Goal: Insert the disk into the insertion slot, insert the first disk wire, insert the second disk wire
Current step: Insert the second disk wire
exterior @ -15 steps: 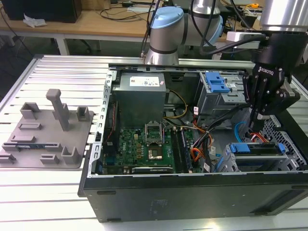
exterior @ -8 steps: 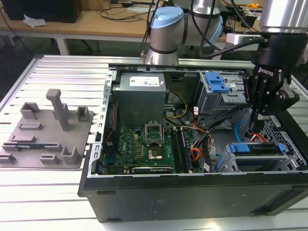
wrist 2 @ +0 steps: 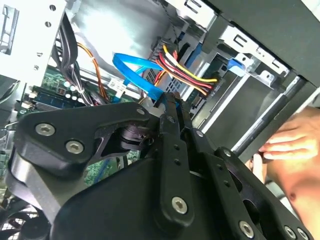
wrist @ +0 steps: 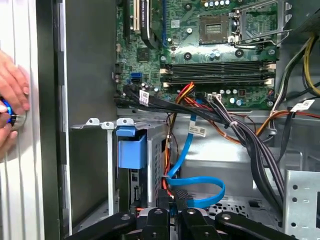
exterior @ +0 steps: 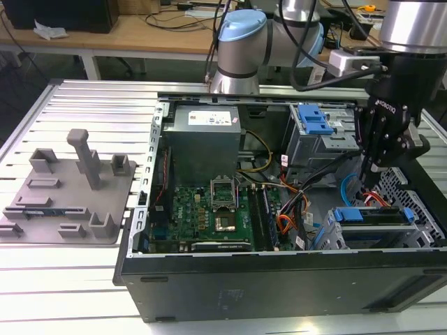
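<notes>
The disk [exterior: 370,216], silver in a bright blue carrier, sits inside the insertion slot [exterior: 421,204], a grey perforated cage at the case's front corner on the exterior view's right. My black gripper [exterior: 368,181] hangs just above the disk's rear end. In both wrist views its fingers are pressed together on the end of a flat blue wire [wrist: 196,183] that loops beside the cage. A red, yellow and black wire bundle [wrist 2: 186,70] runs to the disk's rear by the gripper [wrist 2: 170,102]. The carrier's blue end [wrist: 132,150] shows in the cage, near the gripper [wrist: 174,199].
The open case holds a green motherboard [exterior: 209,213], a grey power supply [exterior: 204,136] and a second grey bay with a blue latch [exterior: 314,118]. Black cable bundles [wrist: 240,135] cross beside the cage. A person's hand [wrist: 12,102] rests at the case's outer wall. A grey fixture plate [exterior: 66,199] lies outside.
</notes>
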You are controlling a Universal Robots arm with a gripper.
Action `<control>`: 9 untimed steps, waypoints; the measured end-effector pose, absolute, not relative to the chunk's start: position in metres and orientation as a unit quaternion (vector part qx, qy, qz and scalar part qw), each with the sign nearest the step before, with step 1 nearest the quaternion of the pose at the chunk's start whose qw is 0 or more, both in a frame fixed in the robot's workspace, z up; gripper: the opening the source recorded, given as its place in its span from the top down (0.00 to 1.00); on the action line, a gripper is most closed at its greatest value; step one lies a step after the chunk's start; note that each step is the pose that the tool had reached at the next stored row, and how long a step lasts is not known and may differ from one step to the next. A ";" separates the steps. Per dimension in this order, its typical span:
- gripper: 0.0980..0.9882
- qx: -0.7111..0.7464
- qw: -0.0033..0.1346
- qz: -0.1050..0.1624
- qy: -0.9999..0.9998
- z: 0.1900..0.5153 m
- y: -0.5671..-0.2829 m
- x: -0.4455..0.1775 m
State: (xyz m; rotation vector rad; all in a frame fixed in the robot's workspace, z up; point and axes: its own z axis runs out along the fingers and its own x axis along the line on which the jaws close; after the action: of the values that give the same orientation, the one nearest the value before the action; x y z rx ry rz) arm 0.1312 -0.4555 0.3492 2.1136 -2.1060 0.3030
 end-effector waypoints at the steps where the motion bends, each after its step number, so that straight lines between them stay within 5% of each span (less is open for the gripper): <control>1: 0.93 0.703 0.068 0.098 -0.701 0.349 -0.457 0.131; 9: 0.93 0.705 0.038 0.069 -0.704 0.350 -0.477 0.131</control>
State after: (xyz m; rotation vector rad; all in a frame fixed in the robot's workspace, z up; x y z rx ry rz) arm 0.1313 -0.4771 0.3498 2.1641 -2.1608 0.2117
